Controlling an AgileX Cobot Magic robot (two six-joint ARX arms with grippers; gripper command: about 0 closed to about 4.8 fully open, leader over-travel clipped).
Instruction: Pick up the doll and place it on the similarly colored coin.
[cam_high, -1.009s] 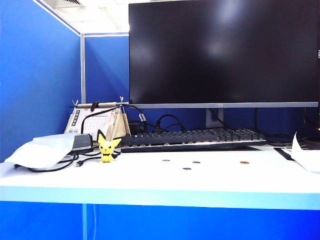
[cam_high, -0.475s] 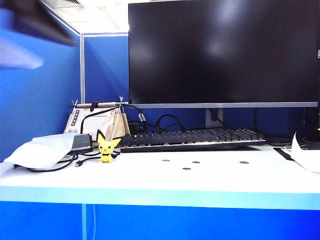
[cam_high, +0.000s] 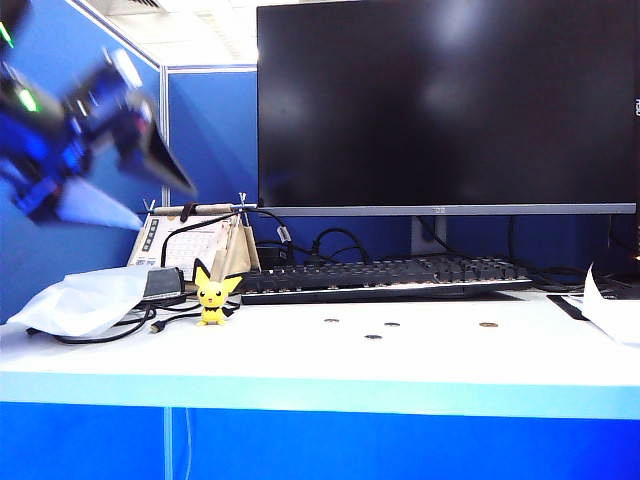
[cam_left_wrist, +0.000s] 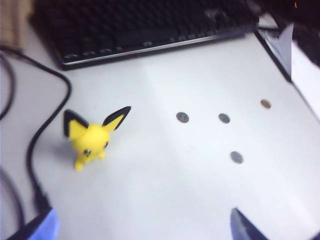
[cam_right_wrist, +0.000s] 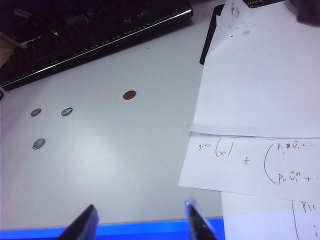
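Doll (cam_left_wrist: 90, 140) upright near keyboard (cam_left_wrist: 145, 30); below wide-open left pincer (cam_left_wrist: 142, 227), nearer than right pincer (cam_right_wrist: 142, 220), also open, empty; gold coin (cam_left_wrist: 265, 104) beyond grey coins.

Doll (cam_high: 215, 295) stands left of coin (cam_high: 488, 325), well apart.
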